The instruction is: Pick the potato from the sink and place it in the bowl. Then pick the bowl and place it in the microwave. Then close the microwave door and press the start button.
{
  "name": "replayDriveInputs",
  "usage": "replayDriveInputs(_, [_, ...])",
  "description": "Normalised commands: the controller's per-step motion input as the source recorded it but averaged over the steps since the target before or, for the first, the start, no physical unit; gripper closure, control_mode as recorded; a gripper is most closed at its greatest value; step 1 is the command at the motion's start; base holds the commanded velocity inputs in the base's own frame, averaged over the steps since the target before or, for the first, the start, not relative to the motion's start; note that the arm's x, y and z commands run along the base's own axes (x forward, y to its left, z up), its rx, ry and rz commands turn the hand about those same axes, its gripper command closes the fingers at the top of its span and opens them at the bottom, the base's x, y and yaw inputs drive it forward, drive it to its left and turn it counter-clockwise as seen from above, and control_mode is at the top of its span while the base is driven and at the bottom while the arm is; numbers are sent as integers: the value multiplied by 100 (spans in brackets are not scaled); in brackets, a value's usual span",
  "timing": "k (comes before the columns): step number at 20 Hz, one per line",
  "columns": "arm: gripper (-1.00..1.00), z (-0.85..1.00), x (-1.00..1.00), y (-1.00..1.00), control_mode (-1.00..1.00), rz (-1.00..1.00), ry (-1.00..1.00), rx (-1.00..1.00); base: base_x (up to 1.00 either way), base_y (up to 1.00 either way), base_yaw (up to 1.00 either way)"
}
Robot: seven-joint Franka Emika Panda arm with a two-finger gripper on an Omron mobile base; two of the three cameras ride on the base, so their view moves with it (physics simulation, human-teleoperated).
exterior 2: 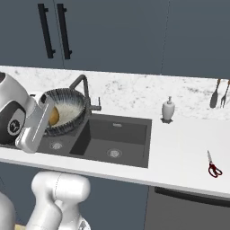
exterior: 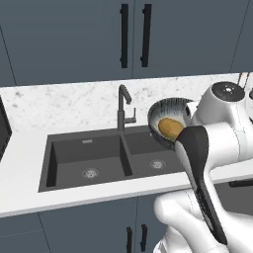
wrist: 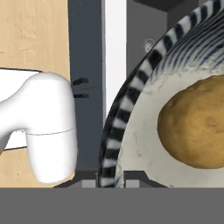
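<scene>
Potato (exterior: 170, 128) is sitting inside the bowl (exterior: 164, 111), and the bowl's up in the air, open side up over the right basin of the sink (exterior: 99, 158). Fingers (wrist: 101, 180) are clamped on the bowl's striped rim at the bottom of the hand view. Behind that there's the faucet (exterior: 124, 106), then the marble table (exterior 2: 179, 143) with a soap bottle (exterior 2: 168, 109) and red scissors (exterior 2: 213, 166) off to the right.
</scene>
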Motion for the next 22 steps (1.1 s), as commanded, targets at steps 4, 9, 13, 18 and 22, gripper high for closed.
replayDriveInputs(4, [100, 0, 0, 0, 100, 0, 0, 0, -59, -54, 0])
replayDriveInputs(9, [100, 0, 0, 0, 100, 0, 0, 0, -86, -99, -3])
replayDriveInputs(13, [100, 0, 0, 0, 100, 0, 0, 0, -69, -70, -47])
replayDriveInputs(18, [100, 0, 0, 0, 100, 0, 0, 0, -6, -2, -96])
replayDriveInputs(22, [100, 0, 0, 0, 100, 0, 0, 0, 0, 0, -100])
